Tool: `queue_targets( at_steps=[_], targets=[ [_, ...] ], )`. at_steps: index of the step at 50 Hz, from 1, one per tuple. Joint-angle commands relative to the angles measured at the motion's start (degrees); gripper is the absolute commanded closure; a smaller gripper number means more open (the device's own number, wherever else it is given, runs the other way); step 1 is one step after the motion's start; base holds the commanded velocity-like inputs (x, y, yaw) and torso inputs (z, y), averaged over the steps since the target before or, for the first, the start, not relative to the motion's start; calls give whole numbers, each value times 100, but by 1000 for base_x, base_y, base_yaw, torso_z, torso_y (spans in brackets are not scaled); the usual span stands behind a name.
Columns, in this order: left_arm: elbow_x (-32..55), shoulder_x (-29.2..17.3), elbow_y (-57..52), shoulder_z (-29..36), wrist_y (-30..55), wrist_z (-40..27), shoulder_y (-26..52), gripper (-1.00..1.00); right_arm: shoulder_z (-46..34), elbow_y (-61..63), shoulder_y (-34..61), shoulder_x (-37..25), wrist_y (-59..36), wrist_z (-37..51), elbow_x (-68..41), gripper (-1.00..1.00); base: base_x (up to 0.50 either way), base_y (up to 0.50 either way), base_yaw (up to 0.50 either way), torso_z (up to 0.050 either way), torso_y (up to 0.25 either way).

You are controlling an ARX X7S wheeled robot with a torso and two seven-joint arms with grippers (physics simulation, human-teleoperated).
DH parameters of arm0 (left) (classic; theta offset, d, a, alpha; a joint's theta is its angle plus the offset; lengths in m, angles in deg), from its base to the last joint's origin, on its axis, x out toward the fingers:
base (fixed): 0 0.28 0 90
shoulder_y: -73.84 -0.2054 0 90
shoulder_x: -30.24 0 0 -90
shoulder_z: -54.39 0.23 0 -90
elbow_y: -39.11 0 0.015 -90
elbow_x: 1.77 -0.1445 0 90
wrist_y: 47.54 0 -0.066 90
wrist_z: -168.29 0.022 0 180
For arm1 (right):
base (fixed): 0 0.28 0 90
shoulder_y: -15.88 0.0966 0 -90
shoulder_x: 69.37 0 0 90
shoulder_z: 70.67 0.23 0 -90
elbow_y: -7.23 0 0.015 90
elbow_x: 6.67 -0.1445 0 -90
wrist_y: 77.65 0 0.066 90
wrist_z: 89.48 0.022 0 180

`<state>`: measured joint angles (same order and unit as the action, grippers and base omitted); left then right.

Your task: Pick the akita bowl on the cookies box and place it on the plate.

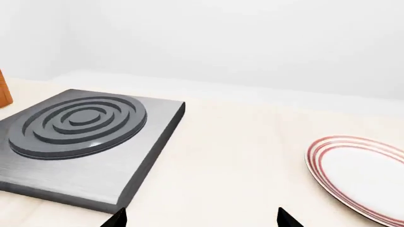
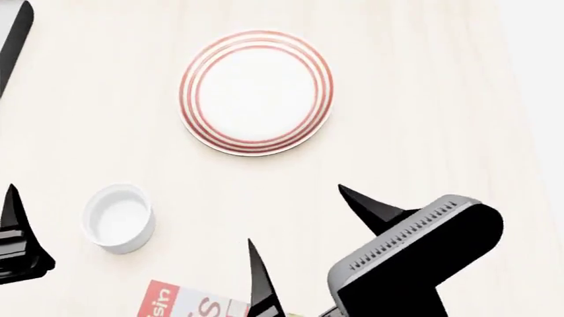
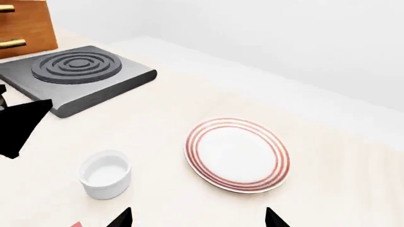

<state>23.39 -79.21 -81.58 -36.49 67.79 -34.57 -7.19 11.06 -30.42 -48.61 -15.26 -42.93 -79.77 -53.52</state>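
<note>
The akita bowl is out of view in every frame. Only a red-and-white corner of the cookies box (image 2: 181, 302) shows at the bottom edge of the head view, just left of my right gripper (image 2: 295, 214). That gripper is open and empty, nearer than the plate (image 2: 255, 92), which is white with red rings and bare. In the right wrist view the right gripper (image 3: 197, 217) has only tabletop between its tips, with the plate (image 3: 237, 153) ahead. My left gripper (image 1: 202, 218) is open over bare table, with the plate (image 1: 360, 175) to one side.
A small plain white cup (image 2: 119, 218) stands between the two grippers, left of the box corner. A grey burner slab (image 1: 82, 127) lies at the far left of the table, with a wooden cabinet (image 3: 22, 28) beyond it. A white wall backs the table.
</note>
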Motion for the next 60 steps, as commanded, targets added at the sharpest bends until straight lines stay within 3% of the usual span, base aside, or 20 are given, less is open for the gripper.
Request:
queue_targets(
  at_steps=[1,7,11,22,33,51,60],
  targets=[
    [-26,-13,69,-93,48,-153,87,-100,134,457,1468,-244,-1635,407,-2155,-100,0,0,0,0,0],
    [-15,-21,60,-111,46,-179,88,-100,-195,711,1796,-305,-2064,792,-2752,-100,0,0,0,0,0],
    [-77,-32,110,-82,4,-186,95,-100,-786,749,2050,-707,-1671,1221,-3063,-100,0,0,0,0,0],
    [-127,-73,106,-57,-33,-207,124,-100,-1884,763,3199,-921,-1555,1911,-4324,-100,0,0,0,0,0],
    [-131,-97,116,-49,-66,-213,126,-100,-2342,593,3891,-716,-1744,2597,-5487,-100,0,0,0,0,0],
    [-151,-129,114,4,-153,-195,62,-100,-3190,599,4209,-226,-1889,3415,-6127,-100,0,0,0,0,0],
    [-146,-139,128,3,-184,-201,48,-100,-3921,705,4411,264,-1941,4318,-6652,-100,0,0,0,0,0]
  ],
)
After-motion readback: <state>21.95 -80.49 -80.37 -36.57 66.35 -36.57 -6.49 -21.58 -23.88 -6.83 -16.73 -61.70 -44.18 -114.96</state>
